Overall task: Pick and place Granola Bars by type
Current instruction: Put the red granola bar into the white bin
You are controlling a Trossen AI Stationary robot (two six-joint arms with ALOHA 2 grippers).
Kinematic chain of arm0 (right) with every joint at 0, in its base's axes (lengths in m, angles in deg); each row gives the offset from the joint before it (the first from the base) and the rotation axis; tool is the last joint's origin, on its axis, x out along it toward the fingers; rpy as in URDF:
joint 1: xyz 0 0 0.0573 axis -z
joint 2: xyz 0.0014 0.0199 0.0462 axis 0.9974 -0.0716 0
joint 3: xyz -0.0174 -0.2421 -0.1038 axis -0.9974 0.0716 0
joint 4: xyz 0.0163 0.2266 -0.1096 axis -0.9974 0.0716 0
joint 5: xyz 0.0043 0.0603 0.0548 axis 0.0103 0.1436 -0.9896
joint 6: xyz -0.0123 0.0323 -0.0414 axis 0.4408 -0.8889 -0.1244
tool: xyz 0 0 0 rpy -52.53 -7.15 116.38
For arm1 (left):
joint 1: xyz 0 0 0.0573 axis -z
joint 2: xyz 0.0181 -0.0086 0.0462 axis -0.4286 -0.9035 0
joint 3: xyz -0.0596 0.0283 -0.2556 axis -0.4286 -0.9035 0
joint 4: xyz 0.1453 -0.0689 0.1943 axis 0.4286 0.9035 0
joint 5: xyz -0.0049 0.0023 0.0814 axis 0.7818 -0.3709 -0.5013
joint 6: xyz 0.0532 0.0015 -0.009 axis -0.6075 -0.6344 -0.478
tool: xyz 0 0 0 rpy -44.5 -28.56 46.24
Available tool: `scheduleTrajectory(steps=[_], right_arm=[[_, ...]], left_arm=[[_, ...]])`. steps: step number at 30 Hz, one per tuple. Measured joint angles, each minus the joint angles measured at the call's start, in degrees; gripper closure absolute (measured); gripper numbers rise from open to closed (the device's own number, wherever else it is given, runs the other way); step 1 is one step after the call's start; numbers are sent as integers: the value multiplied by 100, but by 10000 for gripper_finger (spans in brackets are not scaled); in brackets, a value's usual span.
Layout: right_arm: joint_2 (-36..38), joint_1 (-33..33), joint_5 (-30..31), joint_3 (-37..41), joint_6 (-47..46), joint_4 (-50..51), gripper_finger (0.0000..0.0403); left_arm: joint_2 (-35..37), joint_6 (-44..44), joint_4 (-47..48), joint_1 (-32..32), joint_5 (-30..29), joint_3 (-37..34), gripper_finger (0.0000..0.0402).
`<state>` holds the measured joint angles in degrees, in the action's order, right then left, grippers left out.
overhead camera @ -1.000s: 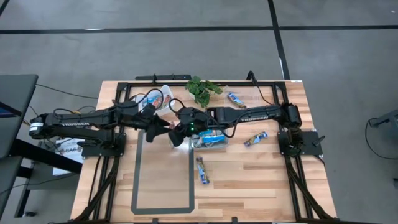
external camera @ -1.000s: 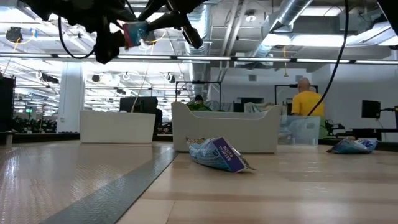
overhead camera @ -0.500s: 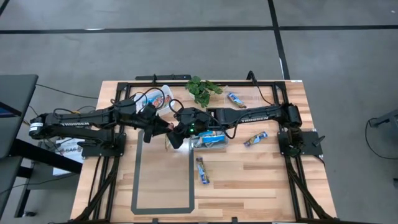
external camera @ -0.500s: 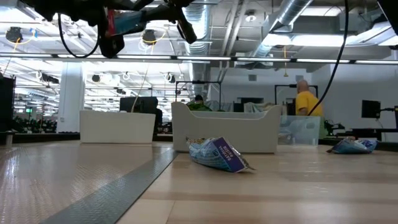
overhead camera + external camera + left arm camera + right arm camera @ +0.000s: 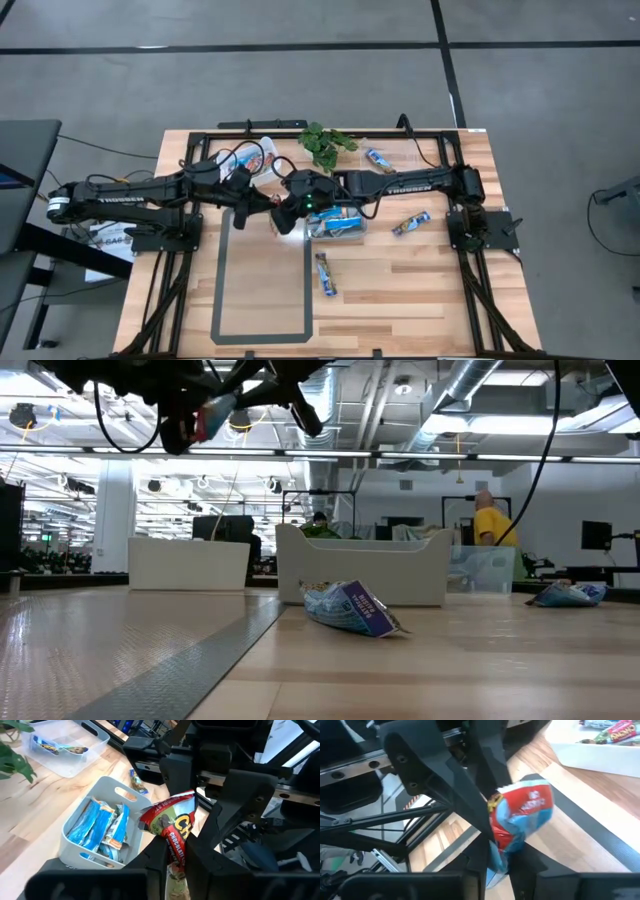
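Observation:
A red foil-wrapped granola bar [image 5: 172, 827] hangs high above the table between my two grippers, also seen in the low view [image 5: 212, 415]. My left gripper [image 5: 268, 200] reaches in from the left and is shut on it. My right gripper [image 5: 285, 207] comes from the right and is shut on the same bar [image 5: 520, 815]. Below them a white bin [image 5: 337, 223] holds blue bars [image 5: 100, 832]. Another white bin [image 5: 262, 155] at the far left holds other bars. My left gripper pinches one end of the red bar's wrapper [image 5: 172, 855] between its two fingers, coming about level from the table's left. The bar is lifted clear of the table. My right gripper pinches the bar's crimped end [image 5: 499, 852] between its two fingers, reaching from the table's right. The rest of the bar stands out past the fingers, clear of everything below.
Loose bars lie on the wood at the middle [image 5: 326, 273] and at the right. A green plant sprig [image 5: 325, 143] lies at the far edge. A grey tape rectangle [image 5: 265, 290] marks the near left.
My left gripper has shut on the red bar that my right gripper holds up. The bar has stayed high above the table, shifting only slightly between the two grippers.

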<state>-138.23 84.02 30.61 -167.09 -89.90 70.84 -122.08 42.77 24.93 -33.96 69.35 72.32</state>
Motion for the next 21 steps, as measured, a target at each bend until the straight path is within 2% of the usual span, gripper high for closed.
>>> scheduleTrajectory(steps=[5, 10, 16, 21], right_arm=[[0, 77, -3, -2, -95, 287, 300], [0, 195, -15, -2, -228, 765, 228], [0, 305, -43, -2, -480, 1311, 157], [0, 308, -48, -2, -498, 1407, 143]], left_arm=[[0, -103, 119, 0, -268, -4, 363], [2, -265, 467, -35, -936, -4, 370], [4, -595, 941, -421, -2294, -4, 367], [4, -1199, 1146, -985, -3635, -4, 368]])
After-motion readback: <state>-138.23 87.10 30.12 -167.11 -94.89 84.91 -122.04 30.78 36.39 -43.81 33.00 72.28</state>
